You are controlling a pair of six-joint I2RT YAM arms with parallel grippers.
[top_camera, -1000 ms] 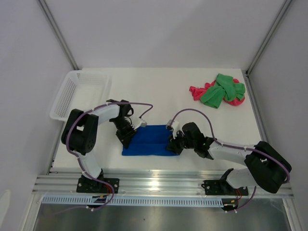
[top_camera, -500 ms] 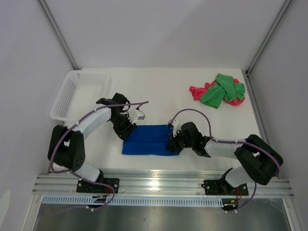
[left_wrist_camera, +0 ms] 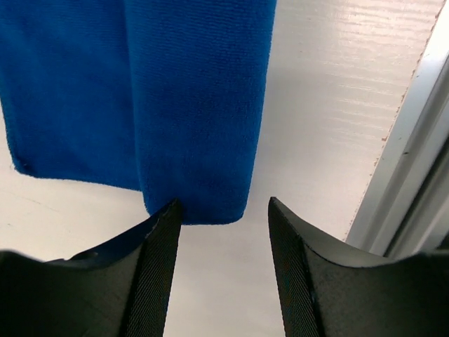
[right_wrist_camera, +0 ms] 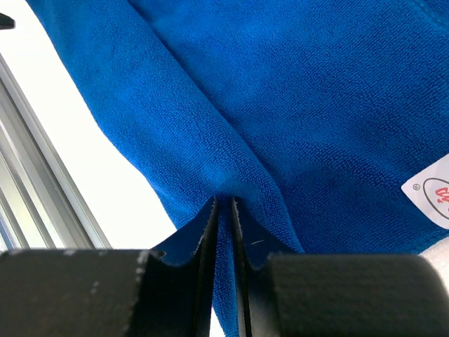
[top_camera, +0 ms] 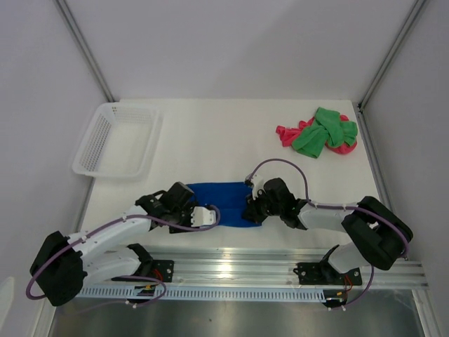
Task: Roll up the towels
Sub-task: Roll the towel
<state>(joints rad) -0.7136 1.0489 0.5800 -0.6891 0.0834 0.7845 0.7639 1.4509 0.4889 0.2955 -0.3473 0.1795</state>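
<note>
One folded royal-blue microfibre towel (top_camera: 221, 198) lies lower centre; my right pincer (right_wrist_camera: 224, 205) clamps a fold to anchor it, my left pincer (left_wrist_camera: 223, 210) gapes empty at its end, ready to roll

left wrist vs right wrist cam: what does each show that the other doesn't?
Left wrist only: the left pincer is open, its fingertips flanking a folded end of the blue towel, with nothing gripped. Right wrist only: the right pincer is shut on a pinched ridge of the towel, and a white label sits at the towel's edge. Both: the blue towel lies on the white table, with the metal rail along one side of the frame.
</note>
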